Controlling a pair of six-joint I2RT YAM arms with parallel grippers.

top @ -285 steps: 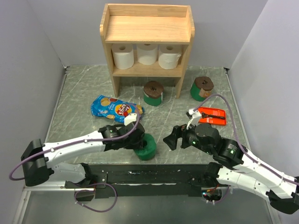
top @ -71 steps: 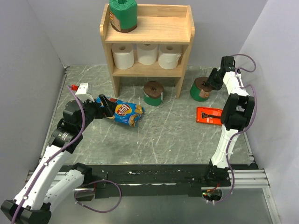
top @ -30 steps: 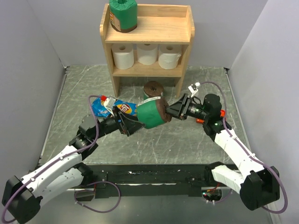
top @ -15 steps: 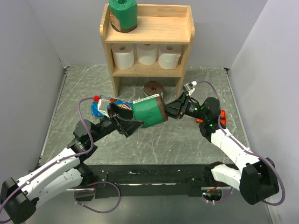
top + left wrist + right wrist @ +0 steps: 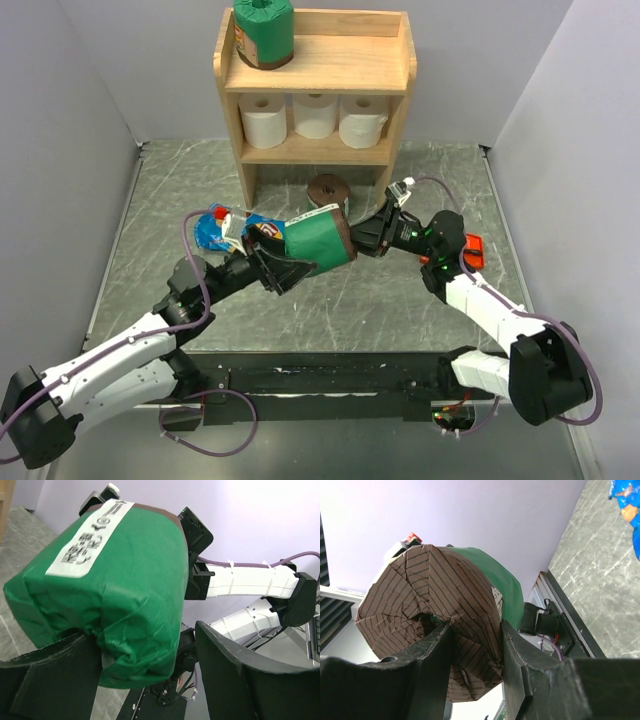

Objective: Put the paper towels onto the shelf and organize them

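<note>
A green-wrapped paper towel roll (image 5: 315, 242) with one brown end hangs above the table between both arms. My right gripper (image 5: 362, 238) is shut on the crumpled brown end (image 5: 430, 590), pinching the paper between its fingers (image 5: 512, 645). My left gripper (image 5: 278, 262) straddles the roll's other end. In the left wrist view the roll (image 5: 115, 580) rests on one finger (image 5: 50, 675), with a gap to the other (image 5: 235, 675). The shelf (image 5: 340, 65) carries another green roll (image 5: 264, 32) on its top board and three white rolls (image 5: 315, 113) on the lower tier. A third green roll (image 5: 325, 187) stands on the table by the shelf.
A blue chip bag (image 5: 215, 228) lies on the table behind my left gripper. An orange package (image 5: 472, 250) lies behind the right arm. Grey walls close in on both sides.
The left jaws are closing around the roll's near end. The roll, carried by the right gripper, has shifted slightly left, deeper between the left fingers.
</note>
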